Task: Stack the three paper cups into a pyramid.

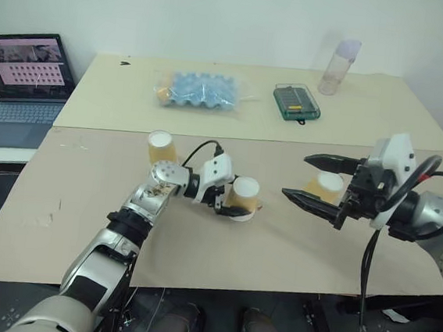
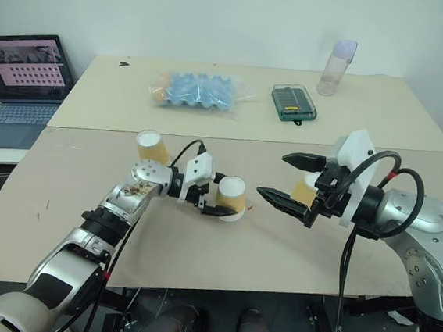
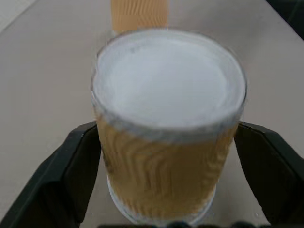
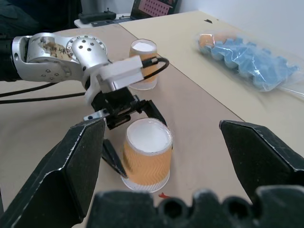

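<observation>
We see three small tapered yellow-orange paper cups with white ends standing upside down on the tan table. The middle cup (image 1: 243, 197) sits upright between the spread fingers of our left gripper (image 1: 233, 208), unpinched. The right cup (image 1: 329, 186) stands just beyond our right gripper (image 1: 308, 177), also spread wide and nearest it. The left cup (image 1: 160, 146) waits behind the left wrist.
</observation>
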